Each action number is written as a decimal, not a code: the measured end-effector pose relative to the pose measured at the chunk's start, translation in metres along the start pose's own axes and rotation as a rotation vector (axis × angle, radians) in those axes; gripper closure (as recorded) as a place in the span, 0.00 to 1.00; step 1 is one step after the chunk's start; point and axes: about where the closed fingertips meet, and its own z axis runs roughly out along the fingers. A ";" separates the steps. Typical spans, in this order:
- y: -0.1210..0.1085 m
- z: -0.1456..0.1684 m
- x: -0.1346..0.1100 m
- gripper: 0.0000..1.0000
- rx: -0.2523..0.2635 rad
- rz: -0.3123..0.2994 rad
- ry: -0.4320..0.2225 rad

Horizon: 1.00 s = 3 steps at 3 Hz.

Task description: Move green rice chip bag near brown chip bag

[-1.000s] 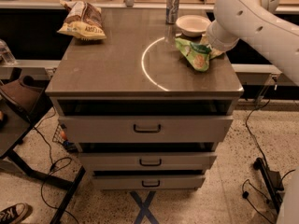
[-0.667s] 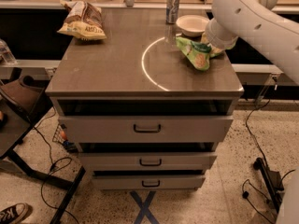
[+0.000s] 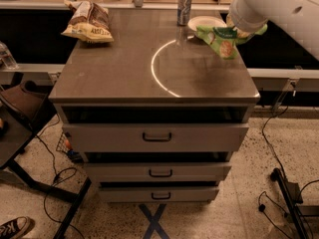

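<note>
At far left, the brown chip bag (image 3: 88, 23) lies on the back left corner of a grey table (image 3: 114, 78). Its pale cream band carries dark lettering that we cannot read. A bright curved arc of light (image 3: 155, 72) crosses the middle of the tabletop. Behind the arc a slim metal can (image 3: 184, 6) stands upright, its label unreadable. Just right of the can sits a white bowl (image 3: 203, 21). Over the back right corner is the green rice chip bag (image 3: 222, 39), tilted, showing a dark green patch and round tan rice cakes, well apart from the brown bag. The claw (image 3: 242, 32) meets the bag's right end beneath a white arm (image 3: 281, 4); it is closed on the bag.
</note>
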 end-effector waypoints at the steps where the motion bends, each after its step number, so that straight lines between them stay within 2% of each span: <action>1: -0.019 -0.023 0.001 1.00 0.076 -0.017 -0.007; 3: -0.063 -0.069 -0.022 1.00 0.216 -0.046 -0.071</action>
